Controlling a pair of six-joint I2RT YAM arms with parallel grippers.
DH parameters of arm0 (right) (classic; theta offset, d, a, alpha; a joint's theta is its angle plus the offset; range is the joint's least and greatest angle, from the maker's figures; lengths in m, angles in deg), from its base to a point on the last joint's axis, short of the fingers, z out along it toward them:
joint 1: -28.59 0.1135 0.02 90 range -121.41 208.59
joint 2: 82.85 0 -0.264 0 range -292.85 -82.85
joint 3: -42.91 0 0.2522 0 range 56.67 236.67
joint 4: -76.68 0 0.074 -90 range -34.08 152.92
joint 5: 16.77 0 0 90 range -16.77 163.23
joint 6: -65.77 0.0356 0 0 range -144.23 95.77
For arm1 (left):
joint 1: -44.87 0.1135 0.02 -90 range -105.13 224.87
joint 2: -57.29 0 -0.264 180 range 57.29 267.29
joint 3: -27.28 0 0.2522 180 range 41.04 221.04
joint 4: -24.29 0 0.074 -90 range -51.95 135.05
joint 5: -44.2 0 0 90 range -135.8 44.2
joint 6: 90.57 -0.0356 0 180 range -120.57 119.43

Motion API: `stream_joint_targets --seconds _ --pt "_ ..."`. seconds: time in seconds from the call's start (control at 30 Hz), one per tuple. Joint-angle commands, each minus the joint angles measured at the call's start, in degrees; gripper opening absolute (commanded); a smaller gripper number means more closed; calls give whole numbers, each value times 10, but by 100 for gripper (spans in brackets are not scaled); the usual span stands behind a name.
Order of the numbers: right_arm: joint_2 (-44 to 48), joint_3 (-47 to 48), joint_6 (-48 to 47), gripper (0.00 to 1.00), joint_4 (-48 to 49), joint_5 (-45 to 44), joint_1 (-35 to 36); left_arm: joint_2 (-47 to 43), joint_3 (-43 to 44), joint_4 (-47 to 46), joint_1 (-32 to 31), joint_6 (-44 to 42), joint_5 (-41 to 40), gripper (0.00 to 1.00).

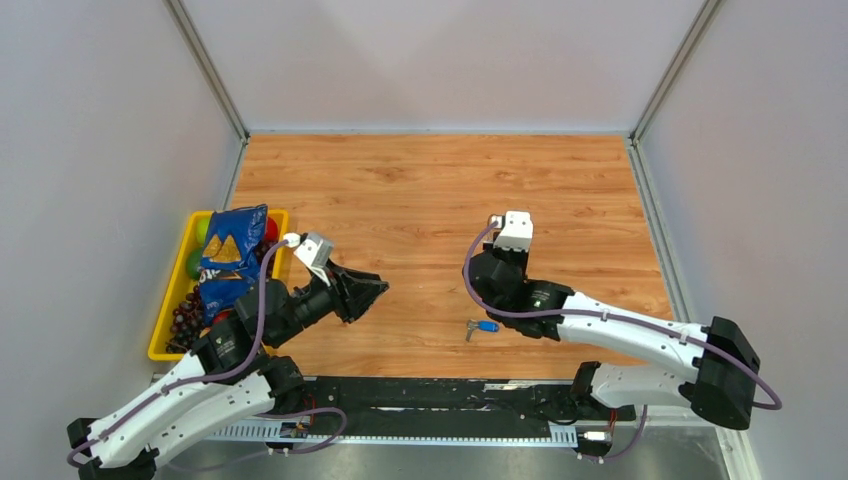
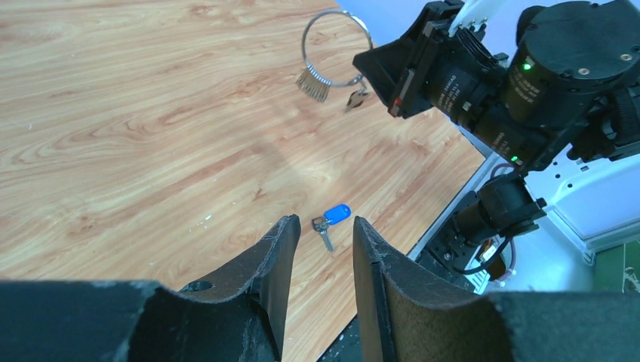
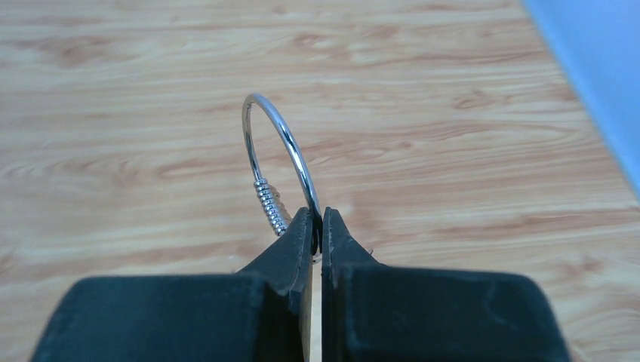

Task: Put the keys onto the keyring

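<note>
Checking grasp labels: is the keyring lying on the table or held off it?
Held up. The right gripper's fingers pinch the keyring; the left wrist view shows small keys dangling from it above the table.

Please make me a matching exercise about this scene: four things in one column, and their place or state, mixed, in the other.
1. keyring
2. blue-headed key
3. left hand
4. blue chip bag

a. in the yellow tray
b. open, holding nothing
c. pinched in the right hand
d. lying on the table

Pairs: 1-c, 2-d, 3-b, 4-a.
</note>
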Motion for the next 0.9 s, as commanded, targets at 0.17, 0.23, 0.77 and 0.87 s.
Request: stream_joint_targets --seconds 0.17,0.23,0.77,0.87 --pt "-197 58 -25 0 1 -188 4 -26 -11 10 -2 -8 -3 42" --pt "-284 77 -16 0 -1 -203 19 -27 -13 13 -2 -7 -5 42" --pt "-738 464 516 0 -641 -245 130 -48 -5 56 -2 -10 -34 42" --pt "-737 466 519 0 -641 -237 134 -48 -6 55 -2 -10 -35 42"
